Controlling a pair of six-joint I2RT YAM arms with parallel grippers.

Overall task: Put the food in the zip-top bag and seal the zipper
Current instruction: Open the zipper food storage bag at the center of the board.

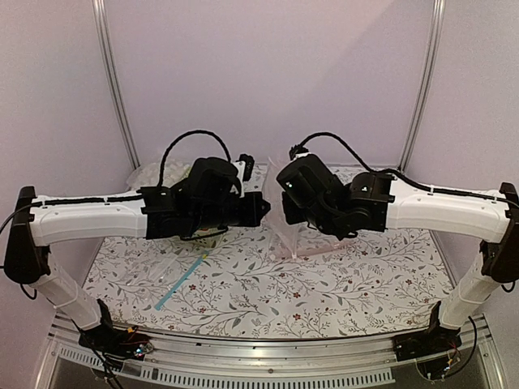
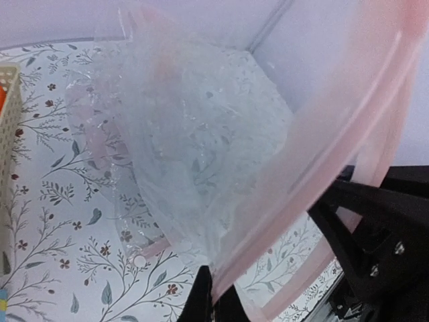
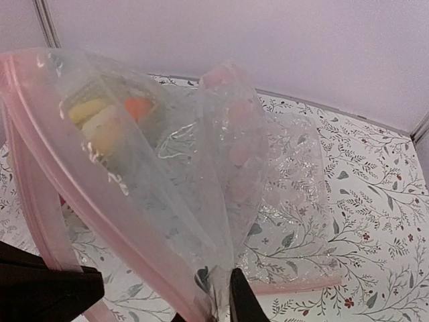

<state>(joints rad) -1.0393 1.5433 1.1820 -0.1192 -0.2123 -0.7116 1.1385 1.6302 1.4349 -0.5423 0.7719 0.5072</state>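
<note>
Floral cloth (image 1: 324,284) covers the table beneath both arms. Between them hangs the zip-top bag (image 3: 201,168), lifted off the surface. The left gripper (image 2: 213,296) is clamped on the zipper (image 2: 335,174), whose pink strip climbs away above its fingers. The right gripper (image 3: 224,305) looks pinched on the clear film rising from its fingers. Holding two sides probably spreads the mouth for loading. The food (image 3: 100,117) shows through the film beyond the right fingers, seemingly not yet bagged.
</note>
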